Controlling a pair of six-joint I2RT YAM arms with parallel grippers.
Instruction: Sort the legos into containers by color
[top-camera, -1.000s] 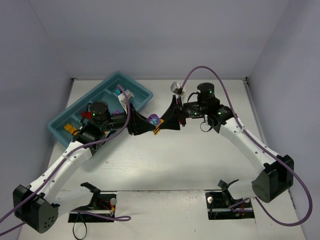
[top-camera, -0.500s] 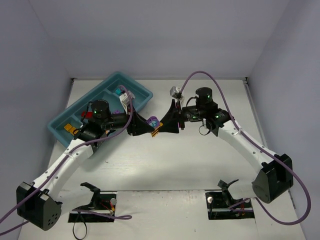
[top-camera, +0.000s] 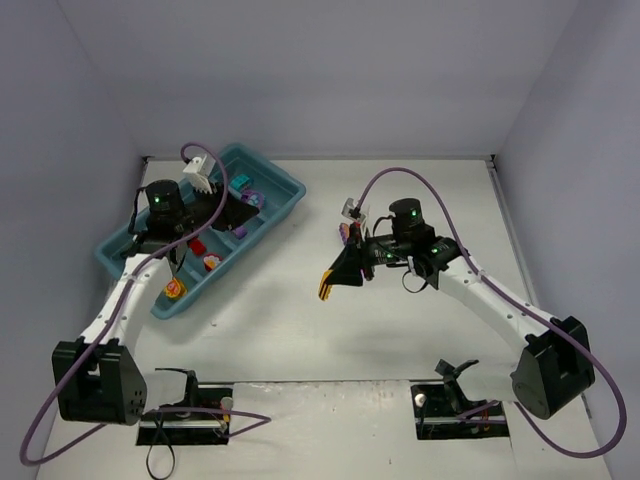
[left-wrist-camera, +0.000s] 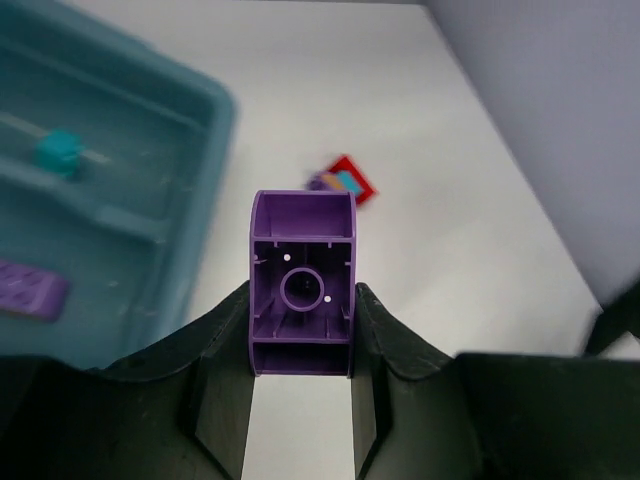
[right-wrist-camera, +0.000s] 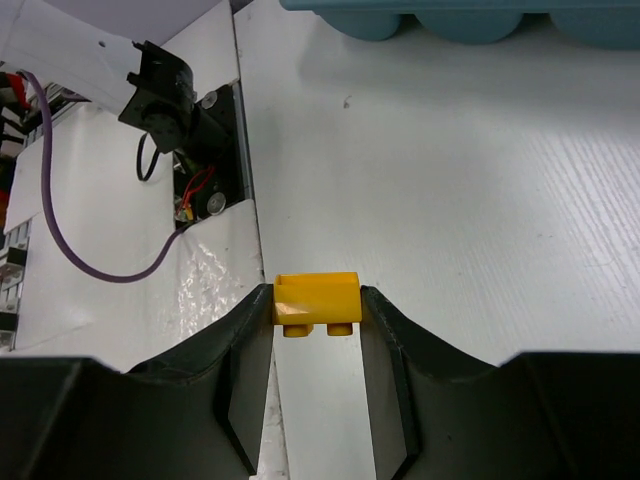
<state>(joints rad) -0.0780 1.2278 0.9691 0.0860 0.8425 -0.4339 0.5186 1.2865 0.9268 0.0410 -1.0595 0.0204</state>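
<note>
My left gripper (left-wrist-camera: 302, 372) is shut on a purple lego (left-wrist-camera: 302, 300), hollow underside facing the camera. In the top view the left gripper (top-camera: 240, 212) hangs over the far part of the teal tray of containers (top-camera: 285, 187). Below it a teal lego (left-wrist-camera: 58, 152) and a flat purple lego (left-wrist-camera: 25, 290) lie in the tray. My right gripper (right-wrist-camera: 316, 385) is shut on an orange-yellow lego (right-wrist-camera: 316, 300), studs pointing down in the wrist view. In the top view the right gripper (top-camera: 327, 287) is above the table's middle, apart from the tray.
Red (top-camera: 198, 245) and orange (top-camera: 175, 290) legos lie in the tray's nearer compartments. A small cluster of red, orange and purple legos (left-wrist-camera: 340, 182) sits on the table right of the tray. The tray's underside rim (right-wrist-camera: 450, 15) shows far off in the right wrist view.
The two grippers, which met at the table's middle, have parted. The left arm swung back over the tray with the purple lego. The right gripper sank a little with the yellow lego.
</note>
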